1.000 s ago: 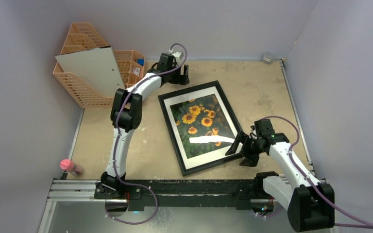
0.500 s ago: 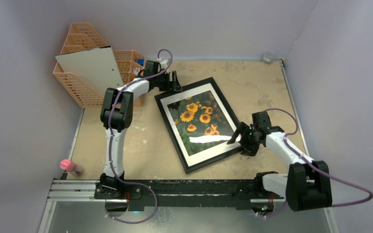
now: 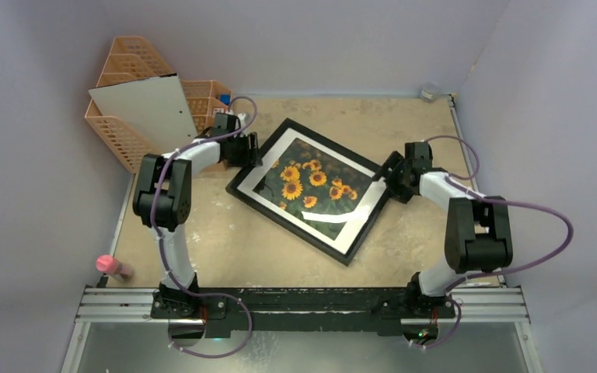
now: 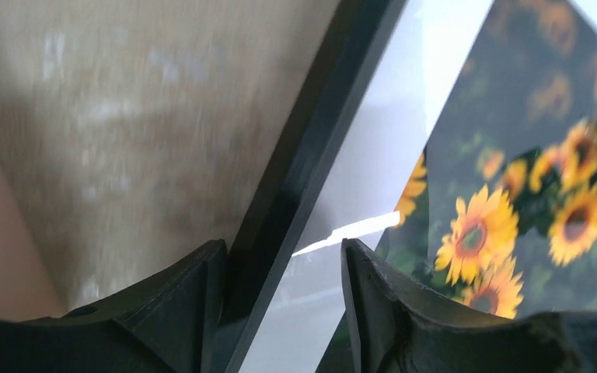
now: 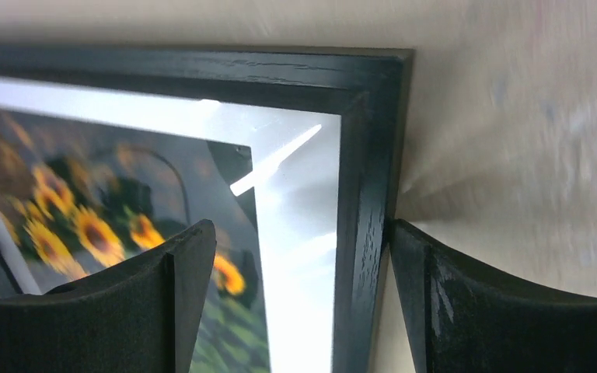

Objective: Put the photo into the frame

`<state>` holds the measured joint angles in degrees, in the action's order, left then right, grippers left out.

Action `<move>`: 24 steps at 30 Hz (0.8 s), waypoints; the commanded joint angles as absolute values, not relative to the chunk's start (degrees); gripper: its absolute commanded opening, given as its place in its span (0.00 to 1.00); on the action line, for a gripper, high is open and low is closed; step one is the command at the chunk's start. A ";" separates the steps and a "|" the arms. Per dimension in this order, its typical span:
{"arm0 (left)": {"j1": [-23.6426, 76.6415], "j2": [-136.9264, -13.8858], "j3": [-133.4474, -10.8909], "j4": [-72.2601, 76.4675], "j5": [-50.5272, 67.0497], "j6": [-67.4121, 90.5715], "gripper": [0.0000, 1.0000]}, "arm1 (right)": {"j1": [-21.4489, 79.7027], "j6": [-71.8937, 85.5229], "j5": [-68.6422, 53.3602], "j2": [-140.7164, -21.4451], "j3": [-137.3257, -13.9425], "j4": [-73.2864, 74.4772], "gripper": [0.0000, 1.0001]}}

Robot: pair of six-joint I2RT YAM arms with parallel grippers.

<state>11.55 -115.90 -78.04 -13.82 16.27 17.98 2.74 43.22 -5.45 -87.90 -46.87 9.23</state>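
Observation:
The frame (image 3: 288,227), black-bordered with a glass pane, lies flat and skewed on the table with the sunflower photo (image 3: 311,186) behind a white mat inside it. My left gripper (image 3: 250,151) is at the frame's left side. In the left wrist view the left gripper (image 4: 284,245) is open and straddles the black border (image 4: 311,148), one finger outside it and one over the glass by the photo (image 4: 513,210). My right gripper (image 3: 392,172) is at the right corner. The right gripper (image 5: 301,227) is open astride the border (image 5: 365,194), its outer finger against the edge.
An orange basket organiser (image 3: 132,140) stands at the back left with a white board (image 3: 144,109) leaning on it. A pink object (image 3: 110,266) lies at the near left. A small grey thing (image 3: 429,92) sits in the far right corner. Walls close both sides.
The frame has turned counter-clockwise on the table. The right gripper swung away from me along its right side, the left gripper came toward me and left, and its jaws have narrowed.

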 commanded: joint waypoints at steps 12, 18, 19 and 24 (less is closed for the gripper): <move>13.71 -89.19 -53.75 -18.97 16.80 21.08 0.56 | 1.57 39.78 -20.77 -101.51 -63.94 -8.80 0.80; 13.71 -86.35 -58.46 -26.22 4.36 21.03 0.63 | 1.55 42.06 -9.79 -101.26 -71.89 5.10 0.81; 13.71 -85.84 -59.70 -27.62 1.57 21.09 0.65 | 1.55 42.62 -7.33 -100.73 -72.71 6.86 0.81; 13.71 -81.33 -63.65 -32.84 -6.16 20.87 0.70 | 1.54 42.40 -2.75 -95.49 -71.78 10.13 0.82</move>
